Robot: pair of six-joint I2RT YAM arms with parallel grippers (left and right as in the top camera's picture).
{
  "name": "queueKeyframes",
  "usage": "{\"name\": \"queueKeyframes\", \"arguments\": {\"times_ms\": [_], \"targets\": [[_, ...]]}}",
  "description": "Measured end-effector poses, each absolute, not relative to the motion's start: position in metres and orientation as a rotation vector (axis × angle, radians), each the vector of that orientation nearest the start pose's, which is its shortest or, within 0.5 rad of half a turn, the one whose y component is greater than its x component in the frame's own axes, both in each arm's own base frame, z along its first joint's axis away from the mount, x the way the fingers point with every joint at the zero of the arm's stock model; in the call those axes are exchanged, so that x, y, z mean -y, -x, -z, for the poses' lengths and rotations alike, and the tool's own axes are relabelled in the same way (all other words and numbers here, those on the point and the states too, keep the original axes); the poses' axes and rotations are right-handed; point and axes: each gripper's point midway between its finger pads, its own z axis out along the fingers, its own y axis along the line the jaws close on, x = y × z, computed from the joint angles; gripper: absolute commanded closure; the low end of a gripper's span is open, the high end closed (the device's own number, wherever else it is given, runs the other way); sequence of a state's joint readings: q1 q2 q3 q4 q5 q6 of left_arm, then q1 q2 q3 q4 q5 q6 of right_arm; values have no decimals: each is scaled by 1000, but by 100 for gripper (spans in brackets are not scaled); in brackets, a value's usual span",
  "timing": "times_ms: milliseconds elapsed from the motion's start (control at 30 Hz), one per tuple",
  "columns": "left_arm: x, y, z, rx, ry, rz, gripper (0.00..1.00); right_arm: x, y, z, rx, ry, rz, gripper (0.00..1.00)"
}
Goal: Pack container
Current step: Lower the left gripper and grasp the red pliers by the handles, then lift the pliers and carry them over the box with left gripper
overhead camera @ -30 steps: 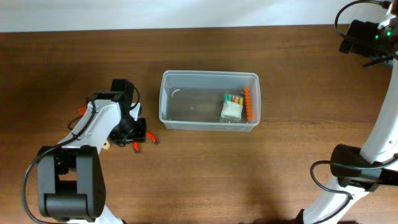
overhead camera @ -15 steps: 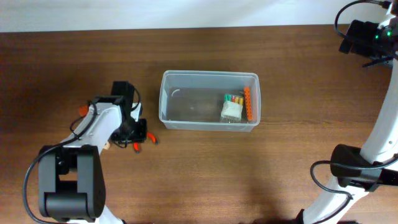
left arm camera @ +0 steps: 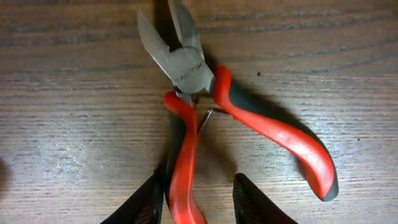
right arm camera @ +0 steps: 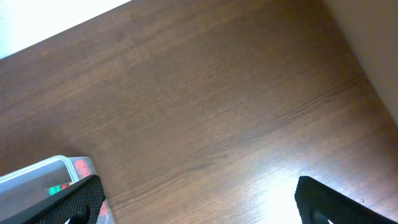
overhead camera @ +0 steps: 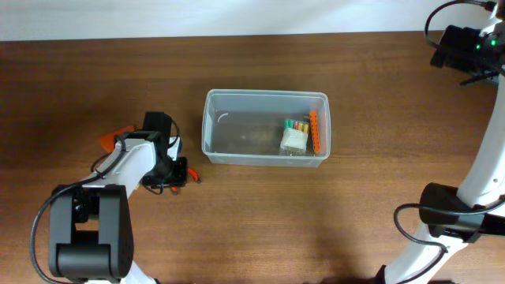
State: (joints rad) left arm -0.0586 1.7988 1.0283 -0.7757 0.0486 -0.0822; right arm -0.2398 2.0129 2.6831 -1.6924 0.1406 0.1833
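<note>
Step in hand — pickup of cutters [left arm camera: 185, 65]. Left gripper [left arm camera: 198, 199] part-open, straddling one red handle, nothing gripped yet. Right gripper [right arm camera: 199, 199] wide open, empty. Container [overhead camera: 260, 94] at centre, near cutters. Next — close, lift, carry over rim.

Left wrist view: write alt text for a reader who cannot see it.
Red-handled side cutters lie flat on the wooden table, metal head toward the top, handles spread. At the bottom edge the left gripper stands with its jaws apart, one on each side of one handle.
</note>
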Motion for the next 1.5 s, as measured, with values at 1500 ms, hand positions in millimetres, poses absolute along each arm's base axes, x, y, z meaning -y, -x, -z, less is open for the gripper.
{"name": "queueKeyframes", "arguments": {"times_ms": [1500], "targets": [[20,-399,-129,-2863,27,1,98,122,-398,-343,-2521,-593,203,1]]}}
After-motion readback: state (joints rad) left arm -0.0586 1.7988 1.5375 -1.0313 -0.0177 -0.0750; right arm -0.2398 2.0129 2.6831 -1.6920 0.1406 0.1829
